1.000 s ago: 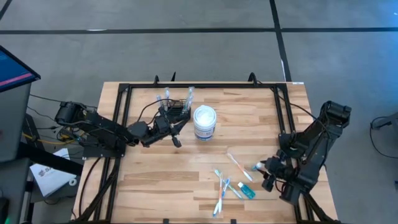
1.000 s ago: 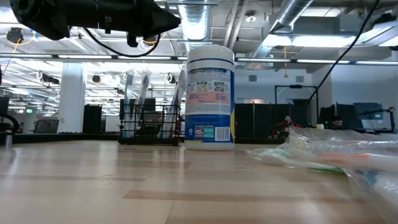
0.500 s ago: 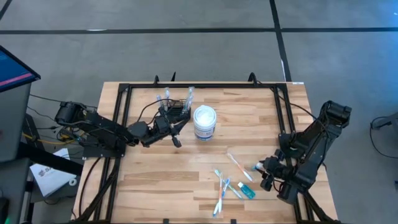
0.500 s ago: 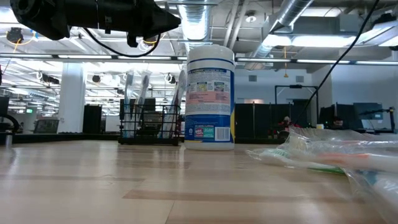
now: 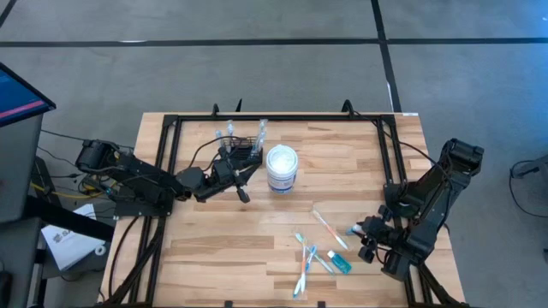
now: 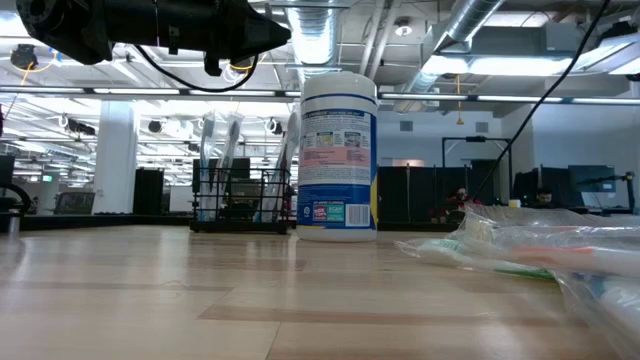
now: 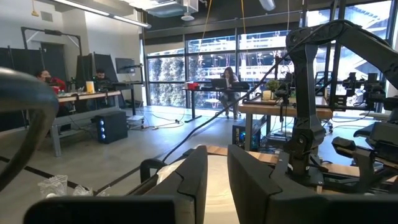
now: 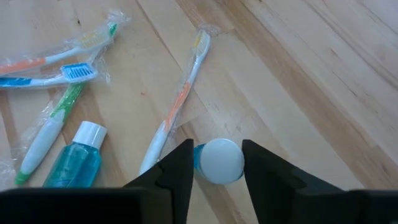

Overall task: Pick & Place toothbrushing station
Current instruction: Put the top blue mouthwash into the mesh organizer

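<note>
- We find the toothbrushing station [image 5: 241, 154] at the table's far side, just beside the white tub [image 5: 282, 168].
- The left gripper [image 5: 242, 181] hangs just beside the station; its fingers [image 7: 193, 177] stand slightly parted, holding nothing.
- The right gripper [image 8: 216, 163] closes on a white-capped bottle [image 8: 216, 160] near the wrapped toothbrushes [image 5: 310, 257].
- We advise lifting the bottle straight up, clear of the wrappers.
- Against the earlier frames, we note no visible change.
</note>
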Robot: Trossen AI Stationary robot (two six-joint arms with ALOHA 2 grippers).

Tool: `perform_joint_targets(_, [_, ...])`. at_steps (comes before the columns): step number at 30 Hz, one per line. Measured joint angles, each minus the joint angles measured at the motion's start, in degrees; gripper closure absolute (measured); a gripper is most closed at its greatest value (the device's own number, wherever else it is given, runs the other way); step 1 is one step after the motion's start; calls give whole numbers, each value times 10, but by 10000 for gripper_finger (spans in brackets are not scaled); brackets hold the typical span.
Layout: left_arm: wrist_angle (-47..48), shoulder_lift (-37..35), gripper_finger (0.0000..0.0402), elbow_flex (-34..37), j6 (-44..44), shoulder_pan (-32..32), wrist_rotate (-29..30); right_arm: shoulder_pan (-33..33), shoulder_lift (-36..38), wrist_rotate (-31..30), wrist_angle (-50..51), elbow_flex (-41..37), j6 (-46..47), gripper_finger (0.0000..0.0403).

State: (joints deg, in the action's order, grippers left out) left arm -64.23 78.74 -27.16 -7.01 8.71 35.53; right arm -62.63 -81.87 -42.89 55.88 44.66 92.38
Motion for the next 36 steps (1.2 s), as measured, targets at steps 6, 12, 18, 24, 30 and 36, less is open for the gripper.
perform_joint_targets(6, [0, 0, 343, 0, 0, 0, 0, 0, 0, 8, 1, 0, -4, 321])
perform_joint_targets(12, [0, 0, 343, 0, 0, 0, 0, 1, 0, 8, 3, 0, -9, 321])
perform_joint_targets(18, [2, 0, 343, 0, 0, 0, 0, 1, 0, 1, 4, 0, -9, 321])
perform_joint_targets(24, [2, 0, 343, 0, 0, 0, 0, 2, 2, -7, 7, 8, -13, 321])
perform_joint_targets(30, [2, 0, 343, 0, 0, 0, 0, 15, 2, -10, 31, 37, -38, 321])
perform_joint_targets(36, [2, 0, 343, 0, 8, 0, -46, 50, 2, -24, 36, 73, -107, 321])
